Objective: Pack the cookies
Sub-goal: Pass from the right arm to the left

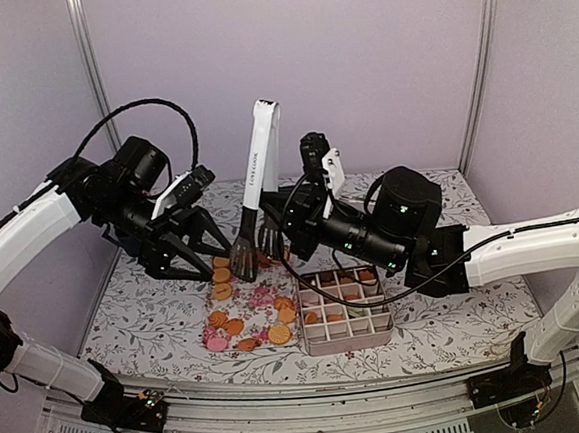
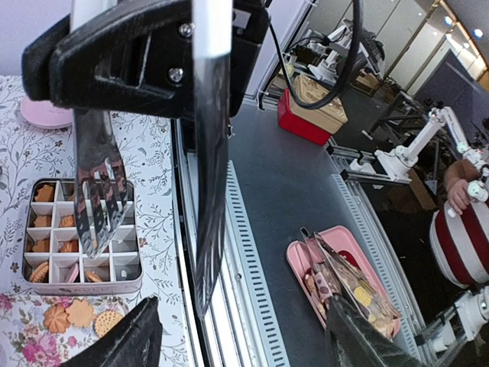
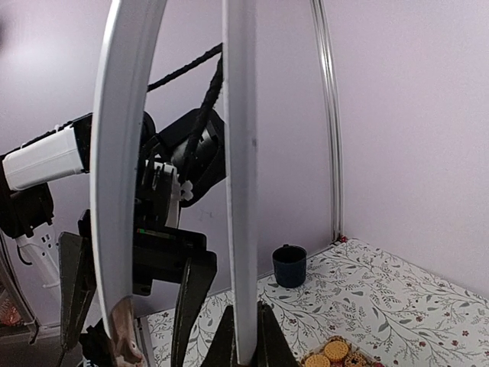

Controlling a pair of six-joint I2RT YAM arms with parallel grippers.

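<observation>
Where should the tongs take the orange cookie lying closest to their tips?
Probably by its rim, one tip on each opposite edge, coming straight down from above. The cookie lies flat, so only its thin edge can be pinched; the tongs hang tips-down high above it.

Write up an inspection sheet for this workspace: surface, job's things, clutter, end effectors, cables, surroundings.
Surface: floral tablecloth, lying flat.
Job's things: loose cookies lie left of the divided tray; several compartments already hold cookies.
Clutter: dark mug at the back by the wall.
End effectors: left end effector open and empty, high in the air beside the tongs; right end effector shut on the white tongs, black tips pointing down.
Cables: black cable from the right arm sags across the tray; cable loop above the left arm.
Surroundings: lilac walls, metal posts.
</observation>
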